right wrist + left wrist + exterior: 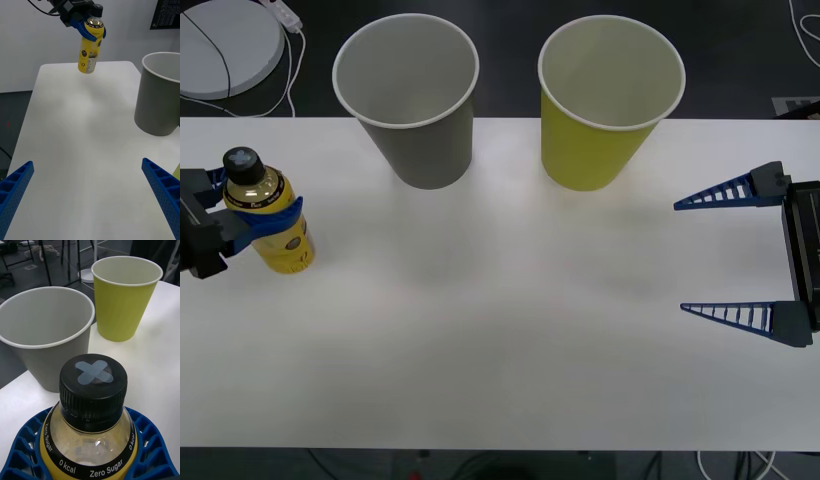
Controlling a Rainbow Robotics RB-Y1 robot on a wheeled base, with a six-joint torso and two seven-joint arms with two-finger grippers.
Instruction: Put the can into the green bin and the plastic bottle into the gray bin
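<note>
The white bench (510, 340) carries two large tapered bins side by side at its far edge: the gray bin (420, 140) nearer the robot's left, the green bin (595, 140) just beside it toward the right, both upright with open mouths and, as far as the front view reaches inside, nothing in them. No can is to be seen on the bench. The right hand (720, 255) waits at the bench's right side, well apart from both bins, its blue ribbed fingers spread wide with nothing between them. The left hand (250, 215) is at the bench's left side with its fingers clamped around the shoulder of the plastic bottle (272, 220), which hangs roughly upright, cap up; the right wrist view suggests its base is clear of the bench. The step in hand looks to be carrying the bottle to the gray bin. To do it well, the bottle's base should ride higher than the white rim before it travels sideways, since a low approach would likely knock the light bin over. Centre the bottle over the mouth, then part the fingers only once it sits inside the rim's outline. Keeping the bottle vertical would let it drop straight rather than catch the rim.
</note>
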